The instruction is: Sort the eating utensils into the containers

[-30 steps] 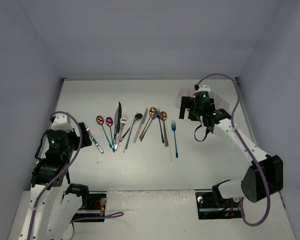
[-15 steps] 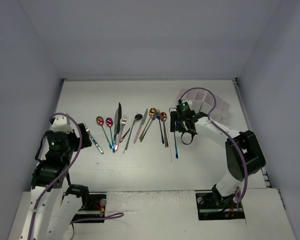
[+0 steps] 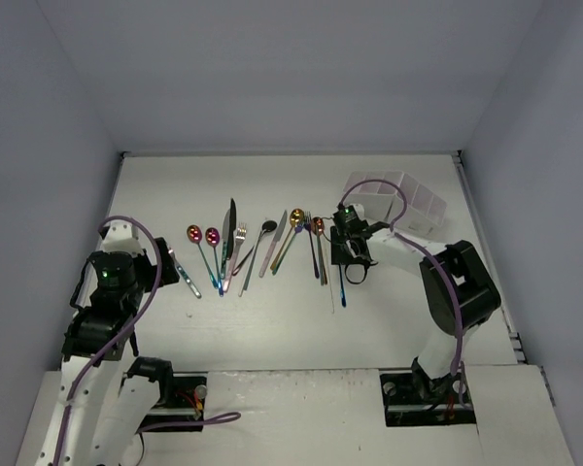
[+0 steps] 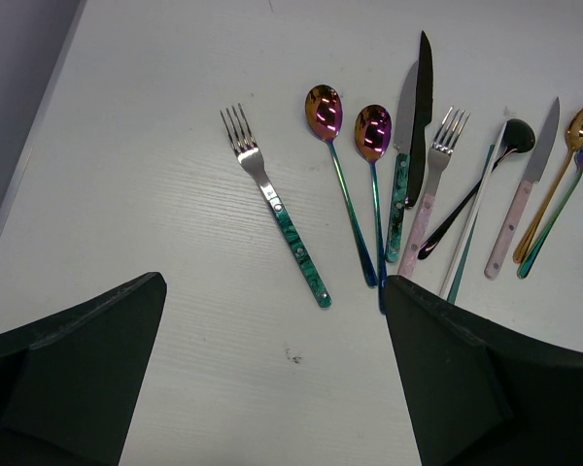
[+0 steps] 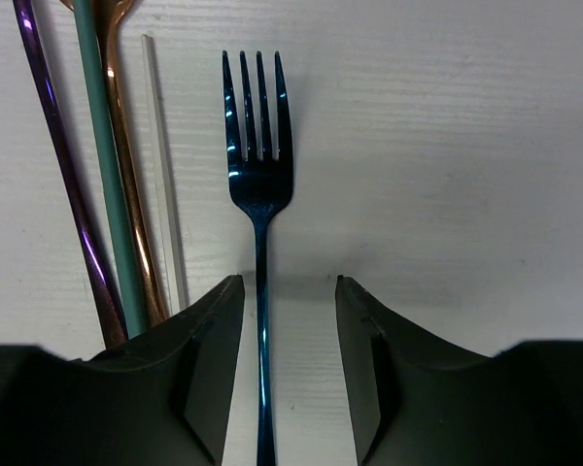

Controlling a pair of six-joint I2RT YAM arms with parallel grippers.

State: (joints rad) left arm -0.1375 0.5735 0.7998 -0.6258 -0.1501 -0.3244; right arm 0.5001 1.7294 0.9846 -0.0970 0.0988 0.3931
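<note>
Several eating utensils (image 3: 262, 248) lie in a row on the white table. A blue fork (image 5: 257, 184) lies at the row's right end, tines pointing away from me. My right gripper (image 5: 290, 282) is down over the blue fork (image 3: 341, 286), its jaws partly apart, one on either side of the handle, which lies close to the left finger (image 5: 209, 330). The white containers (image 3: 408, 199) stand behind the right gripper (image 3: 342, 254). My left gripper (image 4: 274, 282) hangs wide open over bare table, just short of a green-handled fork (image 4: 291, 238).
Two iridescent spoons (image 4: 348, 116), a black knife (image 4: 421, 116) and a pink-handled fork (image 4: 432, 180) lie right of the green-handled fork. A teal stick (image 5: 107, 175), a white stick (image 5: 163, 175) and a copper handle (image 5: 136, 223) lie just left of the blue fork.
The right arm has swung from the containers left and down onto the blue fork, and its jaws have narrowed around the handle. The left arm has stayed put.
</note>
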